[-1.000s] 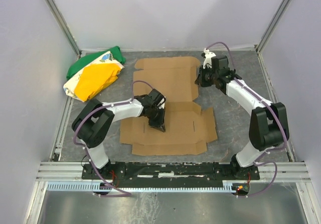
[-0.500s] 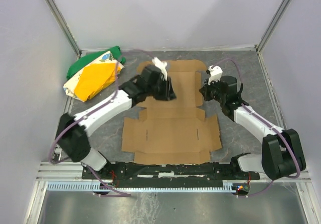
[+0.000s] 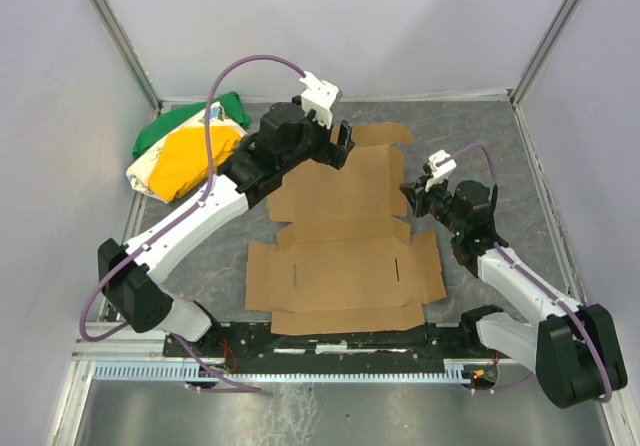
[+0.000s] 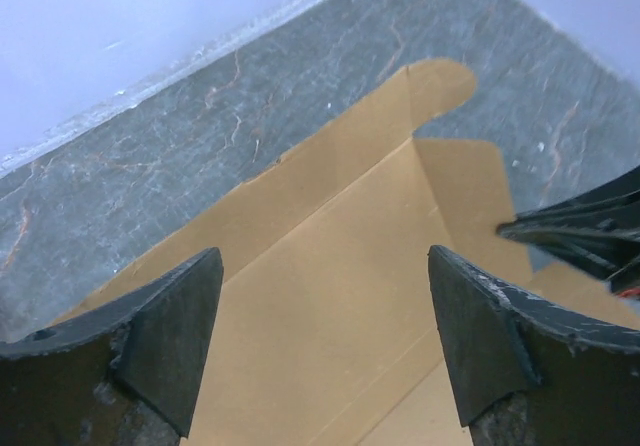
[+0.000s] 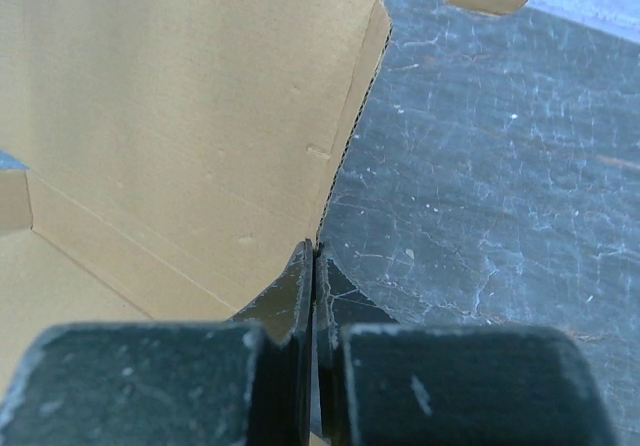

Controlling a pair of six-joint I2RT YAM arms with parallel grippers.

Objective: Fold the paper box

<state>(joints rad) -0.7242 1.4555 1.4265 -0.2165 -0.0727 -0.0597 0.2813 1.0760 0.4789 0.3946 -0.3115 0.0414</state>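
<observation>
The paper box is a brown cardboard sheet lying open on the grey mat, with its rear panel tilted up. My right gripper is shut on that panel's right edge; in the right wrist view the edge runs into the closed fingertips of the gripper. My left gripper hovers open over the rear panel near the back of the mat. In the left wrist view the cardboard shows between the spread fingers of the gripper, which touch nothing.
A green, yellow and white cloth bundle lies at the back left of the mat. Pale walls with metal rails close in the left, back and right sides.
My left gripper has lifted off the front panel, swung to the back of the sheet and opened. My right arm has drawn nearer with the box edge, raising the rear panel.
</observation>
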